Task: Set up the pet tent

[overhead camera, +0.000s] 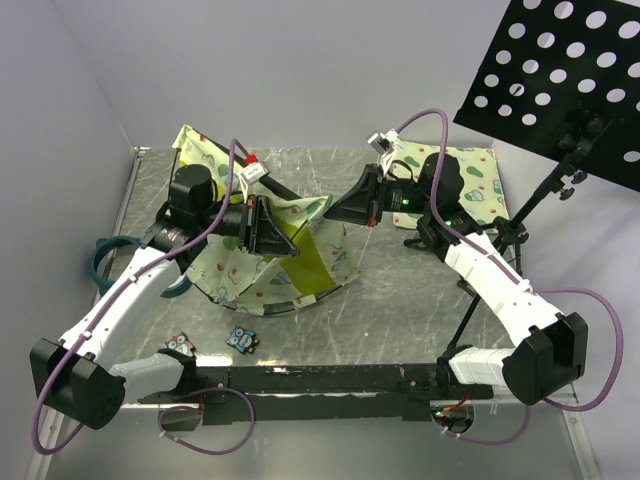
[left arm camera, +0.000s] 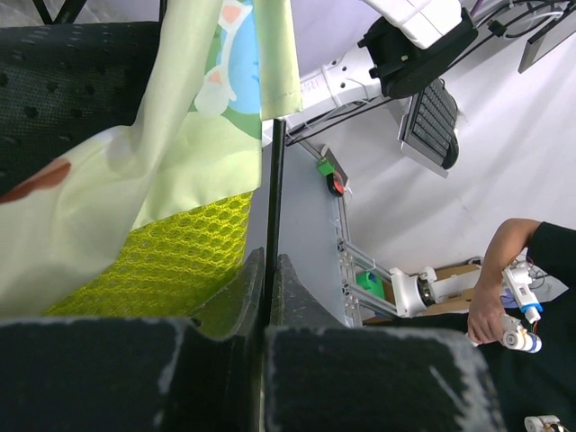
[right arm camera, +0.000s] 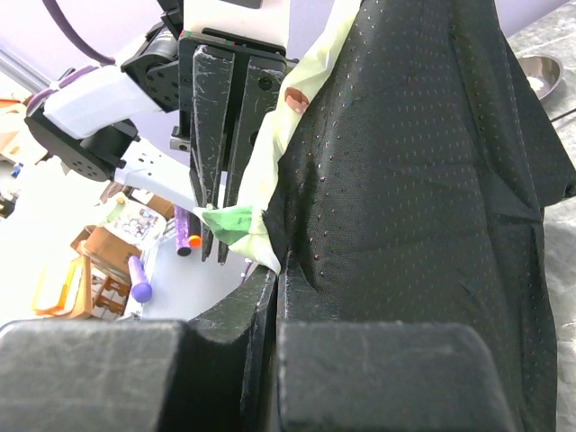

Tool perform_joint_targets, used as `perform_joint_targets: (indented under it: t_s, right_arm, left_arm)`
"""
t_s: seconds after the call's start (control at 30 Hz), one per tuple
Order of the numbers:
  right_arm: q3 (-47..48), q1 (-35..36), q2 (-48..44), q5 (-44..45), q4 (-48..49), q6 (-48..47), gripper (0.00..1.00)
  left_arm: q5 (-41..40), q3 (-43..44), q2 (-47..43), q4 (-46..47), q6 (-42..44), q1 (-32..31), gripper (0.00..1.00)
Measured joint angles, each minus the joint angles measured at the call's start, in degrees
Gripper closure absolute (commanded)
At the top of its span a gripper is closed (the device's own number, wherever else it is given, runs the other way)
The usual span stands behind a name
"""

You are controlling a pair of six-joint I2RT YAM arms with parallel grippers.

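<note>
Cream-green fabric sags half-raised at mid-worktop [overhead camera: 420, 300] as the tent [overhead camera: 275, 262] hangs between both arms. Left hand [left arm camera: 267, 270] is pressed together on a thin black pole [left arm camera: 273, 207] at the hem; right hand [right arm camera: 274, 274] pinches the cloth edge. The tent looks light, limp and slippery. The springy pole and seams seem the surest holds.

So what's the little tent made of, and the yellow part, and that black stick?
The pet tent looks like thin soft cloth, matte and printed: it drapes and wrinkles. Its yellow panel is open mesh; you can see the tiny holes. The pole is thin, smooth and black, maybe plastic or fibreglass. The black sheet looks like dotted woven fabric.
</note>
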Motion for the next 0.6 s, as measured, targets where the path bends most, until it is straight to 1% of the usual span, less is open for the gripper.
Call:
perform_joint_targets:
  t_s: [0.4, 0.6]
  right_arm:
    - [0.0, 0.0, 0.1, 0.2, -0.1, -0.1, 1.00]
    - [0.0, 0.0, 0.6, 0.2, -0.1, -0.2, 1.00]
  left_arm:
    - [1.3, 0.1, 0.5, -1.3, 2.8, -0.2, 0.99]
    - [1.2, 2.8, 2.3, -5.6, 6.3, -1.7, 0.99]
